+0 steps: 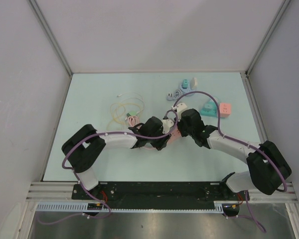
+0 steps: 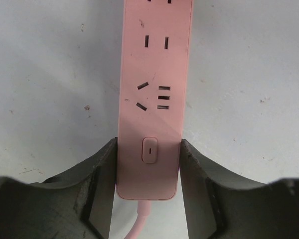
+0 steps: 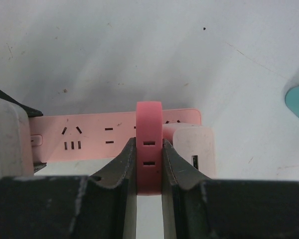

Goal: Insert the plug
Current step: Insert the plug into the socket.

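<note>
Closest to us, the right gripper [image 3: 149,149] is clamped on the flat sides of the pink plug [image 3: 149,117], which hangs just over the strip [image 3: 104,137], beside a white block [image 3: 189,147]; its prongs are hidden. The left gripper [image 2: 148,149] pinches the strip by its long edges at the switch end, on the table [image 2: 50,74]. We judge the plug light, stiff and smooth, so it could slip under a push; a hold on its flat sides, clear of the prongs, suits it. The strip looks light too and would likely slide unless braced.
</note>
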{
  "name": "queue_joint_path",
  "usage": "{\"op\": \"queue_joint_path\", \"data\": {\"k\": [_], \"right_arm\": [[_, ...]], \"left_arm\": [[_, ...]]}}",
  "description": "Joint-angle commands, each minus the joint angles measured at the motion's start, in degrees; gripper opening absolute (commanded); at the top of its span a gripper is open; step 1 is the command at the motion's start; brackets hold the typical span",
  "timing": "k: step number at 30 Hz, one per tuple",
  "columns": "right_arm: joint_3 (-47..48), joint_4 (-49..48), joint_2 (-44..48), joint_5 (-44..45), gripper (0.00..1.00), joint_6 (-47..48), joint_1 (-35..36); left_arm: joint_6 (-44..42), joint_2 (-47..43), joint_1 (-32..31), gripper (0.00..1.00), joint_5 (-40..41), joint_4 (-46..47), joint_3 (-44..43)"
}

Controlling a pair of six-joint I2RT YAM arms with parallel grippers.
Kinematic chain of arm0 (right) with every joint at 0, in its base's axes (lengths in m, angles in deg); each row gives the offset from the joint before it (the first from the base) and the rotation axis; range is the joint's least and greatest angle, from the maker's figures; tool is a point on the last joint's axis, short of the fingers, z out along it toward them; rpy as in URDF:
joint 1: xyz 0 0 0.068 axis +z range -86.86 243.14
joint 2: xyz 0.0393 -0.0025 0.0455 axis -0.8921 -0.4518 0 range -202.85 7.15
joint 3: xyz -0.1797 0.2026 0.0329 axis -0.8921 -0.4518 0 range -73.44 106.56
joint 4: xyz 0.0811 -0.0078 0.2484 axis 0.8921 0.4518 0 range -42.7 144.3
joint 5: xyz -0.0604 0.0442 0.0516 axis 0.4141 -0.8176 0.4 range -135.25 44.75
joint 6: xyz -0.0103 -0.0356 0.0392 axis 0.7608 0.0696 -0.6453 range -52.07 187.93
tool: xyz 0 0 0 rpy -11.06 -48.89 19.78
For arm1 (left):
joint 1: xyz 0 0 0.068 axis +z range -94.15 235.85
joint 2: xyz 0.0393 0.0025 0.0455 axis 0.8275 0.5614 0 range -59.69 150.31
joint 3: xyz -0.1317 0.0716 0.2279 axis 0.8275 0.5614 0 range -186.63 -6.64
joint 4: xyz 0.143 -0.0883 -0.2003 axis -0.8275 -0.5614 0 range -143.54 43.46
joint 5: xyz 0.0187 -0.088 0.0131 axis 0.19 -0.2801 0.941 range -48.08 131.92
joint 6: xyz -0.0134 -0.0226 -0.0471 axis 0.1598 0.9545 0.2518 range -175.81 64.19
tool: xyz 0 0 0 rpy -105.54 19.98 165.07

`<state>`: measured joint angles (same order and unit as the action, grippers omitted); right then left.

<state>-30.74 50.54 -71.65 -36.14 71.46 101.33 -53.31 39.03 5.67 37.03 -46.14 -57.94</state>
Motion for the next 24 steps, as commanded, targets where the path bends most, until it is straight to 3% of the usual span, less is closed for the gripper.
{"op": "queue_joint_path", "data": {"k": [1, 24], "right_arm": [[0.98, 2.03, -2.23, -3.65, 0.0, 1.3, 1.18], [3.01, 6.51, -5.13, -17.53, 0.0, -0.01, -1.63]], "left_arm": [[-1.54, -1.6, 0.95, 0.52, 3.13, -5.77, 1.83], [-1.45, -1.69, 0.95, 0.51, 3.39, -5.15, 2.09]]}}
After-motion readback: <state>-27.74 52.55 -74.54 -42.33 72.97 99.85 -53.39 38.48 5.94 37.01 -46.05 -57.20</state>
